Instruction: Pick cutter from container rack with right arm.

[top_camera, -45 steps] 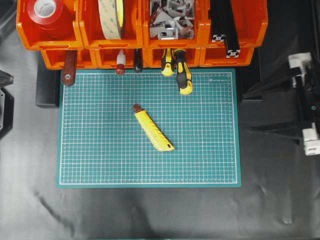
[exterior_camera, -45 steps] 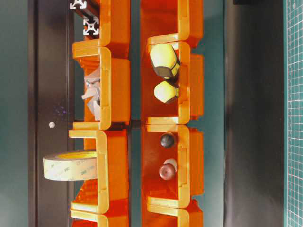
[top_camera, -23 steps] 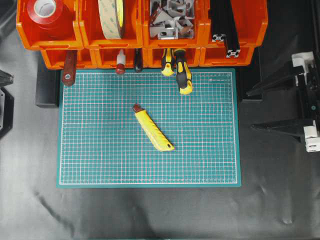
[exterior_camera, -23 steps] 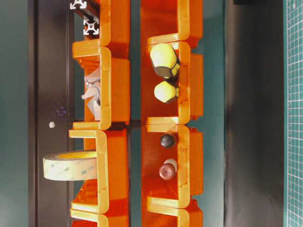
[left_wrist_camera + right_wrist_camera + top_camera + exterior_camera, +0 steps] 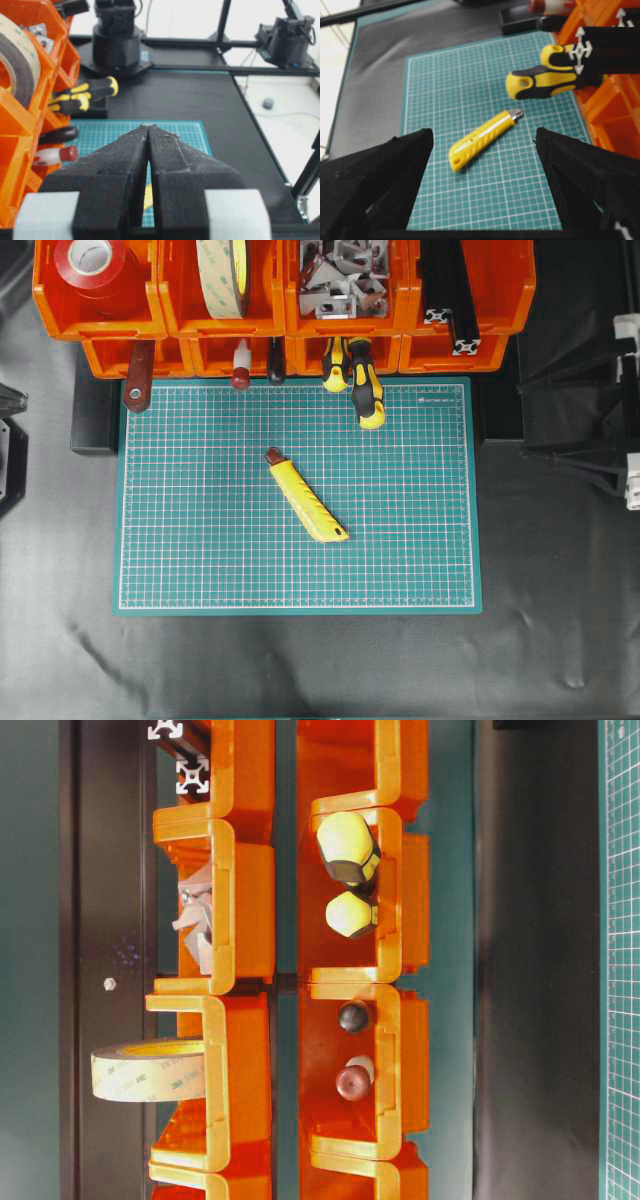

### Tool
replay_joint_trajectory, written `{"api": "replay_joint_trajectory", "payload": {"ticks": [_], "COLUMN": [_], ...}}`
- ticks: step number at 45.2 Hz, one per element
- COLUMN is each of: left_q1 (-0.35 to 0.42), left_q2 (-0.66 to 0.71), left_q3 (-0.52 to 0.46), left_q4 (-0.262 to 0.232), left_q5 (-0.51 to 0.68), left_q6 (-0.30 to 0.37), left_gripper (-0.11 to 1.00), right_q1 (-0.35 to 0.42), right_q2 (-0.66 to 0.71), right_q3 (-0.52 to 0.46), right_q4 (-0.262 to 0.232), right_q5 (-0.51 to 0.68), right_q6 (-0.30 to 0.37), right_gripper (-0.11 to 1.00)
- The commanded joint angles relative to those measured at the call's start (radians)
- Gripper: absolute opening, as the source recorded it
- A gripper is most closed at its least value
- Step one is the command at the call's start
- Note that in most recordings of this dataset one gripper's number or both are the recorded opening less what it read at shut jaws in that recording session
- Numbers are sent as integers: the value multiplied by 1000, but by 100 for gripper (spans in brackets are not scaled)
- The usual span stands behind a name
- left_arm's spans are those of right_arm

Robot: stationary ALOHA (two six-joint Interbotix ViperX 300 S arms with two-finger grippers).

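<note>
The yellow cutter (image 5: 305,498) lies diagonally on the green cutting mat (image 5: 200,560), its dark end pointing toward the container rack (image 5: 430,352). It is outside the orange bins and nothing touches it. My right gripper (image 5: 522,418) hovers off the mat's right edge, jaws wide open and empty. In the right wrist view the cutter (image 5: 482,139) lies beyond the open right gripper (image 5: 483,131), in line with the gap between its fingers. My left gripper (image 5: 149,125) is shut on nothing; a sliver of the cutter (image 5: 146,195) shows through the slit behind its tips.
Two yellow-and-black screwdrivers (image 5: 365,390) stick out of a lower bin over the mat's back edge. Upper bins hold red tape (image 5: 92,260), a beige tape roll (image 5: 222,275), metal brackets (image 5: 340,280) and black extrusions (image 5: 450,300). Black tabletop surrounds the mat.
My right gripper has shifted toward the rack side and a little further right, still wide open. The cutter and the left gripper have not moved.
</note>
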Motion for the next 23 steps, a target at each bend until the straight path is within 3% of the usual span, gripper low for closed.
{"api": "replay_joint_trajectory", "payload": {"ticks": [1, 23], "left_q1": [-2, -2], "left_q2": [15, 15], "left_q3": [-20, -18], "left_q4": [2, 2], "left_q5": [-11, -8], "left_q6": [-2, -2], "left_gripper": [0, 0], "right_q1": [-8, -23], "right_q2": [-9, -35], "right_q3": [-5, 9], "right_q4": [-2, -2], "right_q5": [3, 5], "right_q6": [0, 0], "right_gripper": [80, 80]}}
